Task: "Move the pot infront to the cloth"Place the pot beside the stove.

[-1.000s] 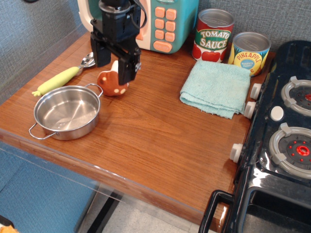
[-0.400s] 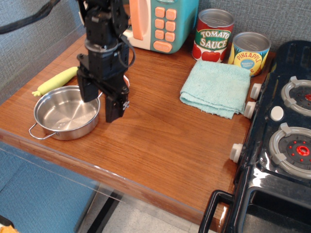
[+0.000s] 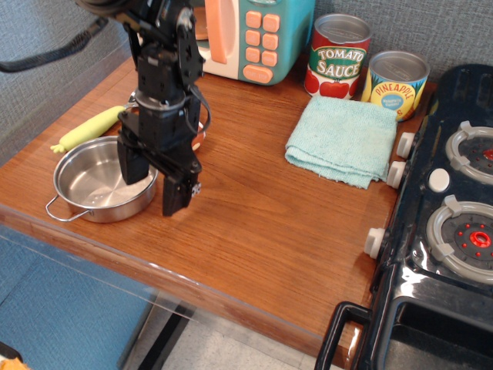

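Note:
The shiny steel pot (image 3: 91,182) sits at the front left of the wooden table. My gripper (image 3: 151,182) is open and low over the pot's right rim: one finger (image 3: 129,163) is inside the pot and the other (image 3: 174,193) is outside it. The rim runs between them. The folded teal cloth (image 3: 343,139) lies at the back right, next to the black stove (image 3: 451,223) on the right.
A spoon with a yellow-green handle lies behind the pot. A teal and cream toy microwave (image 3: 250,35) stands at the back. A tomato sauce can (image 3: 337,55) and a pineapple can (image 3: 395,83) stand behind the cloth. The table's front edge is close to the pot.
My gripper has moved down and toward the front left, from over a red mushroom toy to the pot's right rim, still open. The arm now hides the mushroom. The pot has not moved.

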`<state>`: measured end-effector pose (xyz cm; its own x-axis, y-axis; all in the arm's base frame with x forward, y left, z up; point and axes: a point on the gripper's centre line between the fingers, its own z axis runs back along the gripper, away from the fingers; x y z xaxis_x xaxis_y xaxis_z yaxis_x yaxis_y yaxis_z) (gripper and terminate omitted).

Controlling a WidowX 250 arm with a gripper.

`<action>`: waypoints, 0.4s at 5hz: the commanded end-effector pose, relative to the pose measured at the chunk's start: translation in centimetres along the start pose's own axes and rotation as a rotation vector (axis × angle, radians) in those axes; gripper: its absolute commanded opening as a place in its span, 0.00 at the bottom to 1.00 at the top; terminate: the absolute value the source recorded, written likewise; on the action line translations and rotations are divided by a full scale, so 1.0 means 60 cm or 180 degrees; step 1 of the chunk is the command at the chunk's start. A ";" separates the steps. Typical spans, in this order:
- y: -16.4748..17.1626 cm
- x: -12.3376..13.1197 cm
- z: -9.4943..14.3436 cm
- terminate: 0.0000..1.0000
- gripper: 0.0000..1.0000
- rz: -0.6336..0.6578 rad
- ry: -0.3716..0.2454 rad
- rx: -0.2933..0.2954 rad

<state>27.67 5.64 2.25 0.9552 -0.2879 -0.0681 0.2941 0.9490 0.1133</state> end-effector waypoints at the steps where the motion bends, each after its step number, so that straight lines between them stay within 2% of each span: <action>1: 0.005 0.006 -0.012 0.00 0.00 0.0115 -0.0031 -0.0042; 2: 0.001 0.003 -0.010 0.00 0.00 0.0130 -0.0047 -0.0032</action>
<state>27.73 5.48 0.75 0.9657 -0.2479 -0.0773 0.2546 0.9625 0.0932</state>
